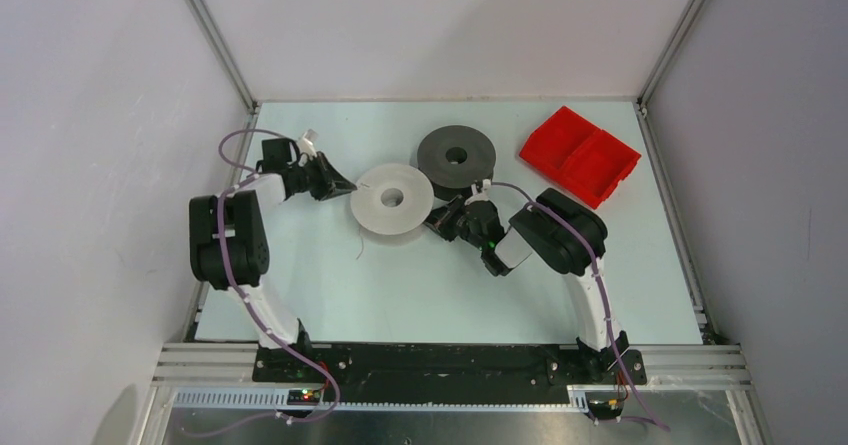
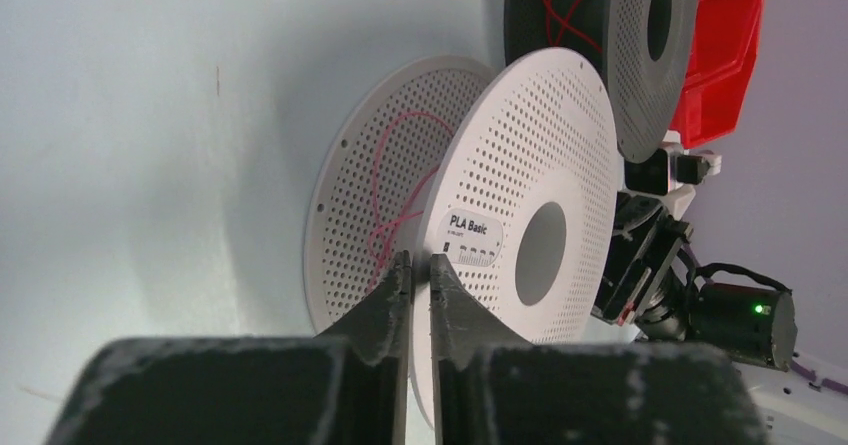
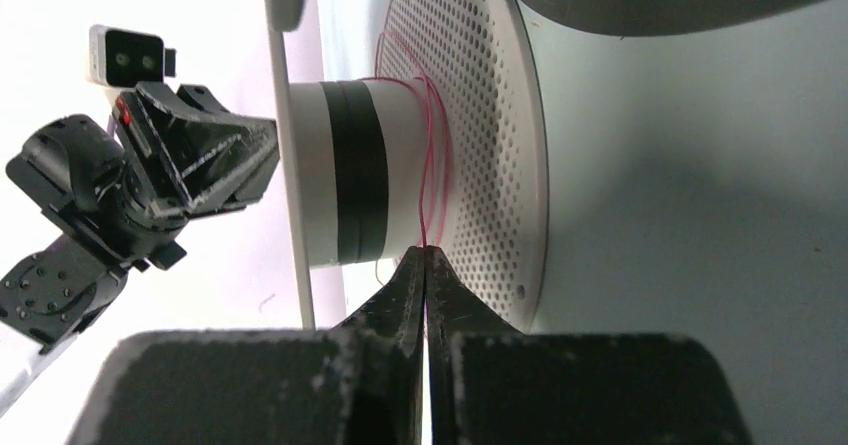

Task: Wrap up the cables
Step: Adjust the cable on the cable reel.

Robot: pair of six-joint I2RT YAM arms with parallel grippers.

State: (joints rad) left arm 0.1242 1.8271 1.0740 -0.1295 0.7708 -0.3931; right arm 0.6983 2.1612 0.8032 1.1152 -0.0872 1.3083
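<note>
With the left gripper point(image 2: 420, 261) nipping the white spool point(image 2: 530, 165) by its rim and the right gripper point(image 3: 425, 255) clamped on its red filament point(image 3: 436, 165), the winding step probably next calls for carrying the strand taut round the hub.

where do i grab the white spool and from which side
Likely best: take the white spool by the rim of its upper flange, coming in level from the side: it lies flat, and the thin flange overhangs the hub, leaving a gap for one finger under it and one on top.
</note>
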